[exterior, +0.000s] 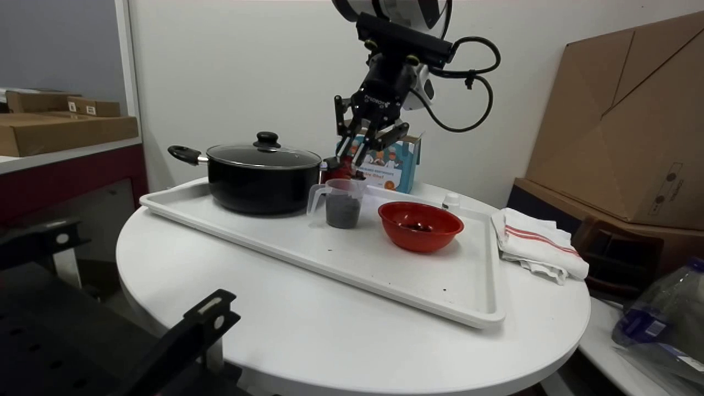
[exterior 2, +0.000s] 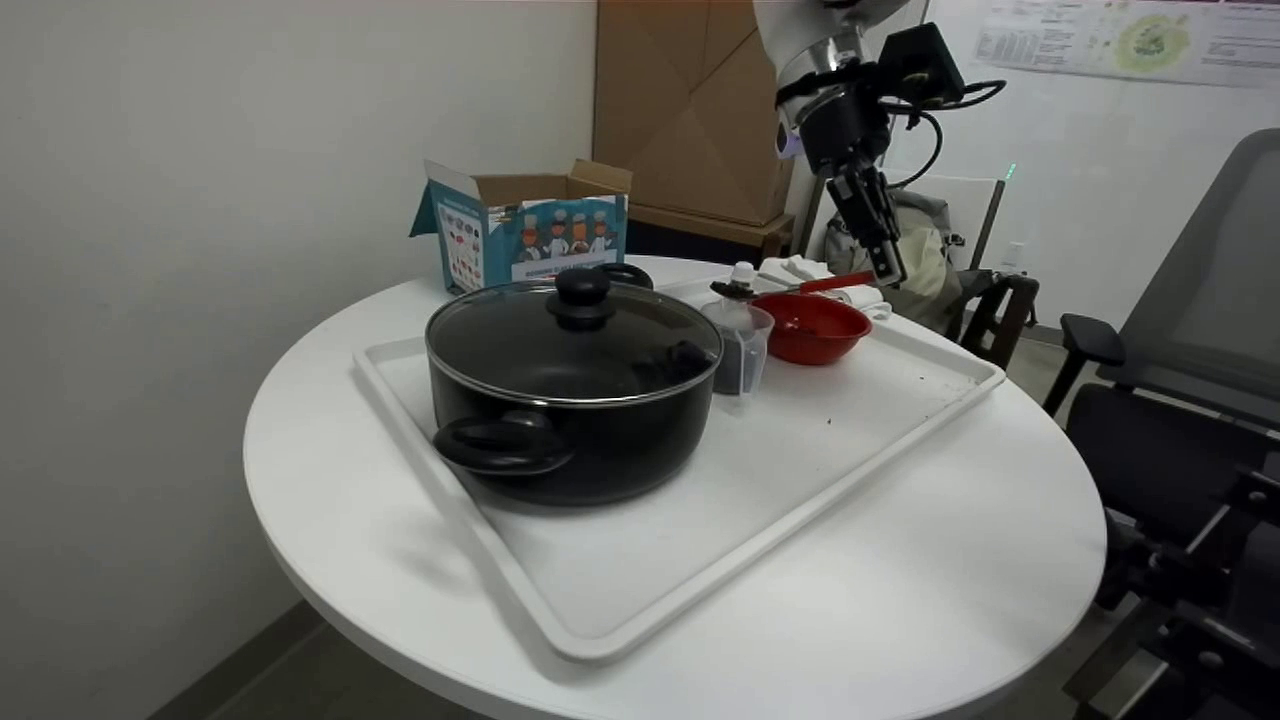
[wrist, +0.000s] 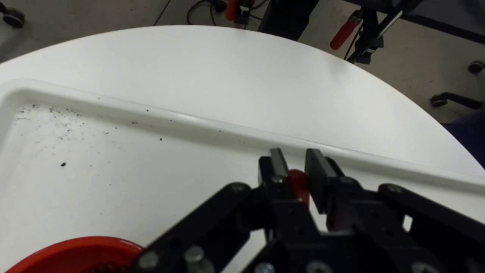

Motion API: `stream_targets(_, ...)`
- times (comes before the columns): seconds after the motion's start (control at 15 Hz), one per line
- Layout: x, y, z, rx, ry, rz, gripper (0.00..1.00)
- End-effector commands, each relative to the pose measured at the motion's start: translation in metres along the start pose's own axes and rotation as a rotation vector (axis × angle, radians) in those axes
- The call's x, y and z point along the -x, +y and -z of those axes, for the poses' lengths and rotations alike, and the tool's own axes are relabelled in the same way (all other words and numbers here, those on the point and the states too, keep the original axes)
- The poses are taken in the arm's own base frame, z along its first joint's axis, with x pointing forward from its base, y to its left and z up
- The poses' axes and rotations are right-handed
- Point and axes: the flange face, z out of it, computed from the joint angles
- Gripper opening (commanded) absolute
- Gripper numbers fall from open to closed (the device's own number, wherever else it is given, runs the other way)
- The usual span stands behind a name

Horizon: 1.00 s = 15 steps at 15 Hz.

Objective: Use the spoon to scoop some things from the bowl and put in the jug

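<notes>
My gripper (exterior: 352, 157) is shut on the red handle of the spoon and holds it above the tray; it also shows in an exterior view (exterior 2: 888, 266) and the wrist view (wrist: 296, 161). The spoon (exterior 2: 838, 282) lies nearly level, its dark head just above the jug's rim. Its handle end shows between the fingers in the wrist view (wrist: 298, 184). The jug (exterior: 344, 210) is clear with a handle and dark grey in its lower part; it also shows in an exterior view (exterior 2: 738, 355). The red bowl (exterior: 421, 236) stands beside it with dark bits inside.
A black lidded pot (exterior: 264, 187) stands beside the jug on the white tray (exterior: 308, 263). Dark crumbs lie in one tray corner (wrist: 60, 121). A white-capped bottle (exterior 2: 742, 272), a folded towel (exterior: 542, 242) and a blue carton (exterior 2: 560, 240) stand or lie behind.
</notes>
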Motion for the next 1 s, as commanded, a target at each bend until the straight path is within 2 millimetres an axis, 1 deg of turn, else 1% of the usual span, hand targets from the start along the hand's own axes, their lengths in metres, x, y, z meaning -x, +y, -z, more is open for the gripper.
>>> stream_targets(0.0, 0.009, -0.007, -0.005, 0.023, -0.001, 0.028, 0.05)
stream_targets(0.33, 0.009, -0.004, -0.01, 0.046, -0.022, 0.017, 0.05)
stream_targets(0.67, 0.007, 0.004, -0.008, 0.096, -0.042, 0.003, 0.05)
stream_targets(0.93, 0.006, 0.003, -0.006, 0.137, -0.059, 0.009, 0.05)
